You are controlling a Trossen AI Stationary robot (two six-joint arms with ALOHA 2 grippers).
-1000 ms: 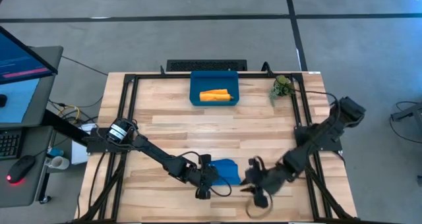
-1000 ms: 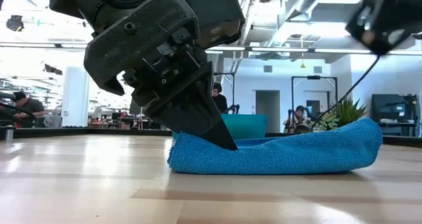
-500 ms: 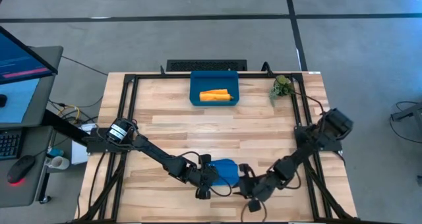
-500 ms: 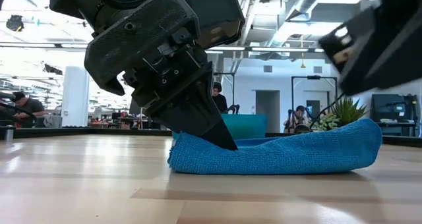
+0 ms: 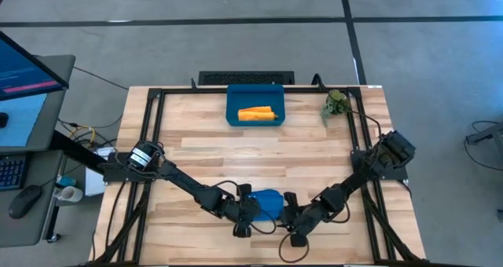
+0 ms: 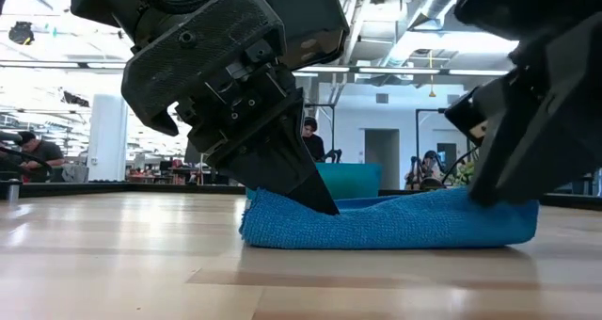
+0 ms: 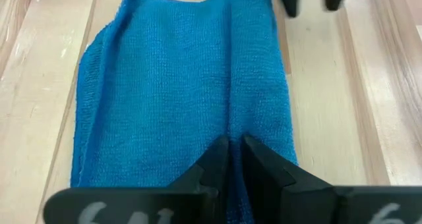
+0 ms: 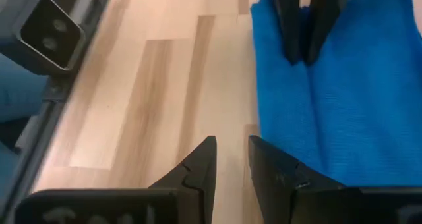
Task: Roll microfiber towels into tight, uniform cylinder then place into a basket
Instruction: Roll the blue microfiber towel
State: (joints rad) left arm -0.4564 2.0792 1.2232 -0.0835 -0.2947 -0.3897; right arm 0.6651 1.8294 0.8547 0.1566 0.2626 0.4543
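Observation:
The bright blue towel [image 5: 269, 202] lies loosely folded on the wood near the table's near edge. My left gripper [image 5: 255, 207] is shut on its left end. My right gripper [image 5: 289, 213] is open at the towel's right end. Its fingers [image 8: 198, 161] stand over the wood by the towel's edge [image 8: 264, 85], and it also shows in the left wrist view [image 7: 310, 1]. I cannot tell whether it touches the cloth. The dark-blue basket [image 5: 233, 104] stands at the far middle, with the rolled orange-yellow towel [image 5: 258, 113] lying inside. My left gripper pinches a raised fold at the towel's left end [image 7: 232, 128] between its two fingers. The fingers [image 6: 315, 193] slant down from the table's left. The fold runs on as a crease along the towel [image 7: 231, 59]. The towel lies slack on the table.
A small green plant [image 5: 336, 103] stands at the far right corner. Black frame rails [image 5: 154, 133] run along the table's left and right sides. Bare wood [image 5: 259, 153] lies between the basket and the blue towel. People show in the room beyond [image 6: 310, 136].
My right gripper has moved toward the table's left edge and come down at the blue towel's right end. The end's raised corner, plain to see a second ago, now stands behind that gripper in the low view. My left gripper and the rest of the towel have kept still.

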